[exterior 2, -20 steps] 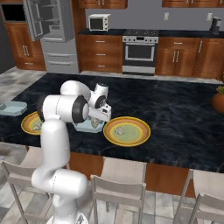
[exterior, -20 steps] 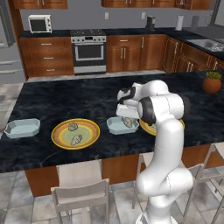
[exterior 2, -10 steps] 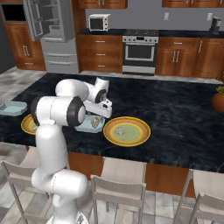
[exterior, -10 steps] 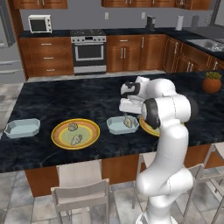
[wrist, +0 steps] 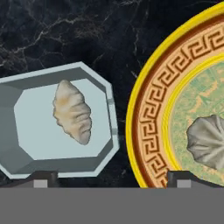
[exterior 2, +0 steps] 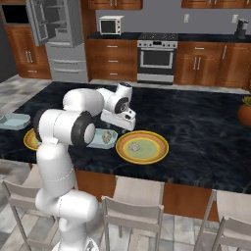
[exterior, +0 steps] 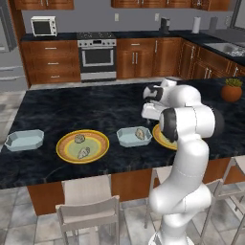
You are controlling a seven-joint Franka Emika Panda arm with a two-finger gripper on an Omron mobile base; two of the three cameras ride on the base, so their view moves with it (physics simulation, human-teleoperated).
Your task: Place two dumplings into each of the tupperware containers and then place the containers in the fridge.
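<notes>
My two-finger gripper (wrist: 111, 177) spread wide, empty, above the black marble counter (wrist: 65, 30). One crinkled beige dumpling (wrist: 72, 111) lies in the pale-blue tupperware tray (wrist: 17, 162). A second dumpling (wrist: 208, 142) sits on the neighbouring yellow orange-rimmed plate (wrist: 146, 118).

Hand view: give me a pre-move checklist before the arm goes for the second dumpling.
1. Fingers open and empty: ok.
2. First dumpling lying inside the near container: ok.
3. Next dumpling free on the plate beside that container: ok.
4. Room left in the near container for a second dumpling: ok.
5. Far container filled: not ok, it holds nothing; two dumplings wait on the other plate.
6. Fridge door open: ok.
</notes>
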